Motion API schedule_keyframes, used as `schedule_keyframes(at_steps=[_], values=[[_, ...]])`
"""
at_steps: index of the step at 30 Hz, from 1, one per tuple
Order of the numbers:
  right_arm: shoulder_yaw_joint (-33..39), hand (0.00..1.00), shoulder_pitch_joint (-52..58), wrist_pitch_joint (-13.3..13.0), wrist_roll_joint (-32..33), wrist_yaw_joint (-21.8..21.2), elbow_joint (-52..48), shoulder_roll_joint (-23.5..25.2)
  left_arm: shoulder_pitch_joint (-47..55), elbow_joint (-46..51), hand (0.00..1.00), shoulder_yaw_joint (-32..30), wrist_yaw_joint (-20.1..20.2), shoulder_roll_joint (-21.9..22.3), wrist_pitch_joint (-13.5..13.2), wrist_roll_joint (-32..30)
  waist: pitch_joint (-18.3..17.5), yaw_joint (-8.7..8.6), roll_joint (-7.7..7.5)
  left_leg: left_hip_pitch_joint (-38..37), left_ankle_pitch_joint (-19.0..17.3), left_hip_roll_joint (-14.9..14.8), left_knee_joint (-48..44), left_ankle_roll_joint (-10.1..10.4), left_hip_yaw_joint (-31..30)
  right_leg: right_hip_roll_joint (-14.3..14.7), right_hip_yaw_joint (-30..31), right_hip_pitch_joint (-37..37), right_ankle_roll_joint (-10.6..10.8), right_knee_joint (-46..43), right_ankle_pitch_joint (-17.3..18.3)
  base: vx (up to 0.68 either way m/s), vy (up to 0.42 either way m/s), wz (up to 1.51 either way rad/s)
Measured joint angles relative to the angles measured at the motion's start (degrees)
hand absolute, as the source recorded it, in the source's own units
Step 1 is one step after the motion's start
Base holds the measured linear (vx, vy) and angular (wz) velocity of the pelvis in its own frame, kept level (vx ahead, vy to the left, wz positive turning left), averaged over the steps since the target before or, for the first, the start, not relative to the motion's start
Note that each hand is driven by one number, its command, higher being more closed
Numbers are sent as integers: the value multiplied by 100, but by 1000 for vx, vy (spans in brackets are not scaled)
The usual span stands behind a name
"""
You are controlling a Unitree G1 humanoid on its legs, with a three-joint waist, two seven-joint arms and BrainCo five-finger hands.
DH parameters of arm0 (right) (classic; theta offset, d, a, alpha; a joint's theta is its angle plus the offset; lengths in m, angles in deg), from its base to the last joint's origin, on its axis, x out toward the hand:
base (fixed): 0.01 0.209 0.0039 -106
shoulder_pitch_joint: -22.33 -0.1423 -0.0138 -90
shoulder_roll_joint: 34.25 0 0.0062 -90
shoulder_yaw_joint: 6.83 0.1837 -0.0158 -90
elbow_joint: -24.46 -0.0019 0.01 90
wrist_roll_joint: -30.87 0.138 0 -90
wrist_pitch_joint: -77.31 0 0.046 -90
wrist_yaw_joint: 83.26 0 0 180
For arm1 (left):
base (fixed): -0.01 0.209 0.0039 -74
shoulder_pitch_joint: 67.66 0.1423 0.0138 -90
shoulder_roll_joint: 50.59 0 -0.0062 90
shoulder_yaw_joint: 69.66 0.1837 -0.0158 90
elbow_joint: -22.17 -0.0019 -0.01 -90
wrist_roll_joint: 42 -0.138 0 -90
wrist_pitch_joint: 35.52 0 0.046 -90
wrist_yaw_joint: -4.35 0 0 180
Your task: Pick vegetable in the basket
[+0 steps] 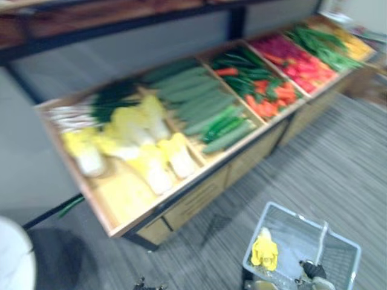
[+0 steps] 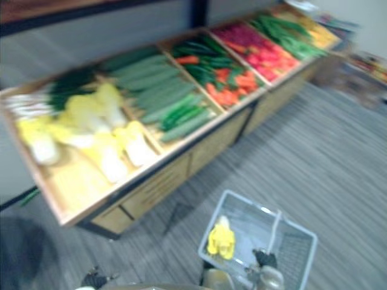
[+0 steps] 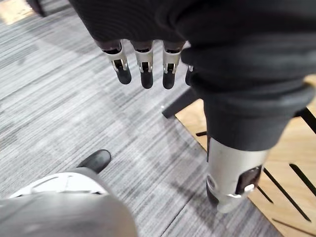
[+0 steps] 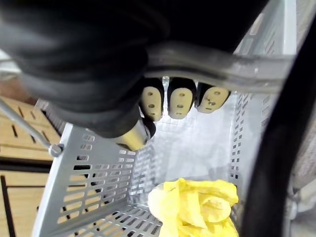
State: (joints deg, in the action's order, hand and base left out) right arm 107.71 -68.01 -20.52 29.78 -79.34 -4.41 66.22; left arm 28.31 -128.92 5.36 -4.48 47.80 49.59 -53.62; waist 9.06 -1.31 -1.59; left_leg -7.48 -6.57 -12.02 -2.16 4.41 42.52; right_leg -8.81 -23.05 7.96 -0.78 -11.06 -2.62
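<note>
Right hand [image 4: 179,102] curled round handle [image 4: 232,66] of grey basket [image 4: 94,192]; yellow leafy vegetable [image 4: 197,207] lies inside basket. Left hand [image 3: 143,59] hangs straight-fingered, empty, above striped carpet [image 3: 74,98] beside wooden stand [image 3: 291,158]

Napa cabbages [image 1: 130,130], cucumbers [image 1: 193,96] and red and orange vegetables [image 1: 269,99] are laid in the compartments of a sloped wooden counter [image 1: 199,175], set on grey striped carpeted floor [image 1: 338,169]
</note>
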Motion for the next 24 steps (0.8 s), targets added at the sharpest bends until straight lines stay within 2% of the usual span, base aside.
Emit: schedule_keyframes(at_steps=[1, 3, 4, 5, 6, 7, 8, 10, 12, 13, 14, 15, 16, 17, 18, 19, 21, 22, 24], values=[[50, 100, 68, 3, -5, 59, 11, -25, 0, 51, 0, 7, 3, -10, 2, -27, 5, 0, -4, -81, 5, -8, -3, -2, 228, -193, -409, -65, -32, -652, 401, 4, 17, -82], [42, 100, 98, 3, -9, 69, 5, -11, 49, 58, 0, 6, -2, -5, 8, -44, 3, 22, -8, -190, 5, -7, -35, -1, 501, -356, -612, -246, 44, -889, 615, 10, -17, -96], [39, 100, 111, 4, -10, 72, 22, 8, 46, 59, 0, 9, 0, -4, 8, -43, 7, 18, -43, -204, 5, 8, -119, -1, 685, -404, -594, -328, 251, -669, 659, 20, -163, -112], [38, 100, 109, 10, -9, 74, 48, 26, -1, 55, 0, 15, 1, 20, 8, -43, 13, 16, -63, -188, 6, 29, -206, 2, 828, -333, -560, -361, 395, -377, 733, 21, -196, -96], [51, 100, 107, 17, -9, 82, 51, 16, -23, 54, 0, 15, -1, 36, 7, -43, 3, 18, -74, -192, 13, 24, -232, 13, 893, -269, -515, -404, 403, -208, 738, 19, -198, -87], [99, 100, 105, 14, -9, 85, 48, -11, -75, 42, 0, 66, 0, 137, 5, -43, 57, 0, 40, -200, 24, -23, -309, 35, 978, -134, -460, -478, 405, 109, 736, 0, -201, -74], [158, 100, 106, 14, -7, 92, 56, -31, -152, -5, 0, 119, -1, 243, 6, -43, 116, -23, 155, -198, 21, -139, -460, 40, 1089, 2, -393, -558, 410, 366, 677, -5, -161, -67], [211, 100, 111, 30, -2, 103, 91, -23, -174, -4, 0, 119, -15, 300, 4, -40, 118, -28, 216, -228, 39, -339, -710, 69, 1198, 194, -222, -647, 322, 613, 581, -19, -174, -58], [197, 100, 156, 33, 2, 101, 190, -17, -175, 5, 0, 115, -43, 308, 1, -35, 104, -31, 235, -288, 77, -748, -1381, 126, 1192, 415, -58, -880, 291, 833, 568, -23, -213, -51], [192, 100, 170, 29, 2, 99, 214, -21, -177, 23, 0, 110, -48, 315, -2, -35, 106, -31, 234, -283, 88, -851, -1622, 137, 1186, 460, -3, -929, 275, 865, 568, -26, -147, -50], [166, 100, 183, 16, -3, 92, 240, -48, -178, 34, 0, 99, -82, 316, -4, -30, 107, -13, 239, -242, 170, -1131, -2158, 234, 1162, 546, 123, -992, 180, 923, 562, -17, -147, -59], [84, 100, 186, 12, -6, 84, 241, -93, -172, 37, 0, 52, -102, 321, 0, -29, 109, -19, 267, -120, 332, -1377, -2744, 185, 948, 611, 287, -1038, 122, 953, 572, -2, -113, -77], [6, 100, 178, 12, -7, 84, 243, -120, -162, 46, 0, -38, -108, 345, -2, -21, 114, 4, 262, 67, 497, -1480, -3144, 90, 615, 618, 461, -1045, 81, 949, 575, 31, -87, -78], [-61, 100, 154, 11, -11, 79, 250, -150, -152, 58, 0, -134, -121, 376, -5, 11, 141, 36, 220, 298, 486, -1389, -3362, 13, 7, 587, 658, -1027, 62, 939, 581, 52, 0, -84], [-120, 100, 102, 13, -14, 80, 287, -203, -131, 60, 0, -175, -140, 397, -7, 21, 144, 37, 222, 459, 153, -1039, -3296, 83, -760, 504, 873, -1015, 58, 927, 582, 81, 49, -105], [-147, 100, 59, 24, -16, 74, 316, -274, -73, 34, 0, -232, -159, 422, -3, 22, 147, 48, 218, 575, -253, -551, -3108, 139, -1557, 406, 1152, -1032, 58, 919, 582, 95, 89, -99], [-140, 100, 61, 20, -16, 79, 418, -304, 61, 14, 0, -234, -183, 444, -4, 23, 149, 86, 215, 653, -572, -97, -2723, 132, -2112, 318, 1528, -1101, 41, 930, 602, 93, 138, -111], [-128, 100, 96, 11, -15, 86, 461, -315, 132, 5, 0, -234, -199, 456, -3, 23, 147, 125, 218, 740, -593, 89, -2347, 149, -2419, 292, 1704, -1154, 78, 957, 613, 61, 181, -102], [-43, 100, 165, 11, -13, 89, 457, -322, 152, 2, 0, -236, -201, 472, -3, 20, 140, 138, 250, 869, -520, 277, -1680, 148, -2904, 280, 1824, -1151, 207, 960, 624, 21, 227, -54]])
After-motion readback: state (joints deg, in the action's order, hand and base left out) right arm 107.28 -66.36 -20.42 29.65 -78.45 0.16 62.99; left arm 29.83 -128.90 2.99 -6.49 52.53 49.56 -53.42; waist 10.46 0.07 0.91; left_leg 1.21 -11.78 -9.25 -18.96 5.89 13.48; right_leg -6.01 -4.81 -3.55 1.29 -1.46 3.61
